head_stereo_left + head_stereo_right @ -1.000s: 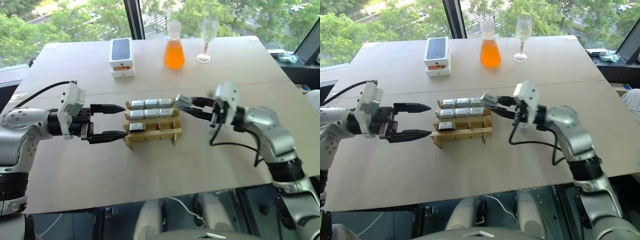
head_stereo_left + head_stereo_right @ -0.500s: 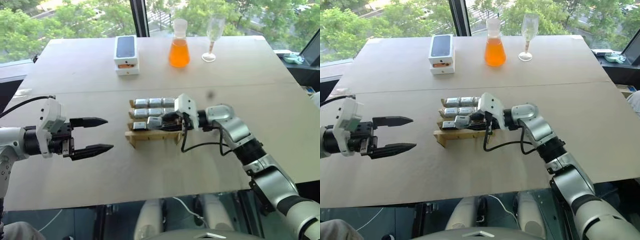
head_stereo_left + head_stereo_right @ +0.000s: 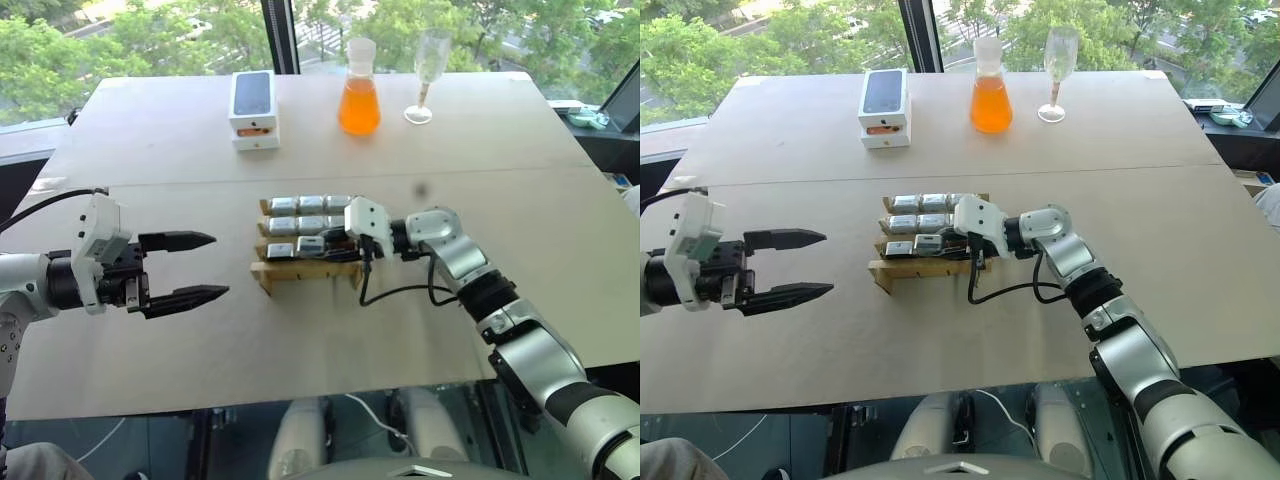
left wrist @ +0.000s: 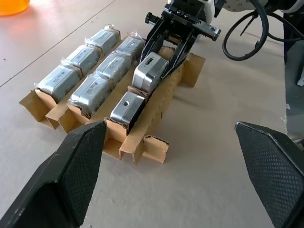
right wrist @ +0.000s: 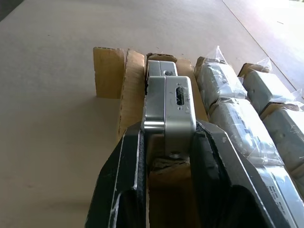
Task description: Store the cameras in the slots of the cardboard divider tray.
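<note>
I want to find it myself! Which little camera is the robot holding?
Find the cardboard tray in the middle of the table. In its nearest row, the middle camera sits between the right gripper's black fingers. It is bare shiny metal and stands higher than its neighbours; the back rows' cameras are wrapped in plastic.

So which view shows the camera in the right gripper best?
The right wrist view: the camera sits close up between the right gripper fingers, over the tray slot. The left wrist view shows it from the opposite side, farther off; the head views show it small.
</note>
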`<control>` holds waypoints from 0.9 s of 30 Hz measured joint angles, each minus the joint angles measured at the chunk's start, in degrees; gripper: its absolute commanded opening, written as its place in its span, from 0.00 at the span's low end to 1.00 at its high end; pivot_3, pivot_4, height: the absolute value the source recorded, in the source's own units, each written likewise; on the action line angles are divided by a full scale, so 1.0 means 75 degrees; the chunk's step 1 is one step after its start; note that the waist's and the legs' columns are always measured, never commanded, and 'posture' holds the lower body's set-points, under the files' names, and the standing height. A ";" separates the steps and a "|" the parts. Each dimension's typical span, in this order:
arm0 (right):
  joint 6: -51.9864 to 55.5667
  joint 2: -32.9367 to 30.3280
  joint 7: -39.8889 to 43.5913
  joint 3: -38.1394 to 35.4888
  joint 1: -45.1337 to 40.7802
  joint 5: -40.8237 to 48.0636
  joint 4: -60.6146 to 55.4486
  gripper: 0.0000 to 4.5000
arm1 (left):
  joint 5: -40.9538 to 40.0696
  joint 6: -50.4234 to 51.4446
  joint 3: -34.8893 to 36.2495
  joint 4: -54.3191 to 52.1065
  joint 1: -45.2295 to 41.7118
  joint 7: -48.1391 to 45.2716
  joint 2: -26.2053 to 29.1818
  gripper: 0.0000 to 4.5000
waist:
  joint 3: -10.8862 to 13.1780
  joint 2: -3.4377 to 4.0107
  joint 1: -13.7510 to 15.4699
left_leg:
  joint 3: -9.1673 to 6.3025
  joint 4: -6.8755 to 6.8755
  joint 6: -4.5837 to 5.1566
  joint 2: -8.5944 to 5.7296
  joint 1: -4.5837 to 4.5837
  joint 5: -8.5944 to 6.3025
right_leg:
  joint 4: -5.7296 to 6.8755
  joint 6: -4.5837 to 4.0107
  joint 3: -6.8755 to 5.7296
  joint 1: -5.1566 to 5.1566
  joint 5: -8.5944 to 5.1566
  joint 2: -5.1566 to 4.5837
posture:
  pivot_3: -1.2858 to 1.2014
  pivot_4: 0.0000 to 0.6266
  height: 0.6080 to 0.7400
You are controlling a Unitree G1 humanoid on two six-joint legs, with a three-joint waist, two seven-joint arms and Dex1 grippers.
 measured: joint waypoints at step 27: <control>0.4405 -0.0786 -0.4302 -0.3020 0.4730 0.1012 -0.8114 0.88 | 0.0338 -0.0345 -0.2015 0.1204 -0.2115 -0.0703 -0.0255 1.00 | -0.0006 -0.0008 0.0085 | -0.0003 0.0006 -0.0010 -0.0018 -0.0011 0.0006 | 0.0004 0.0009 -0.0021 0.0003 0.0003 0.0005 | 0.52 0.24 1.00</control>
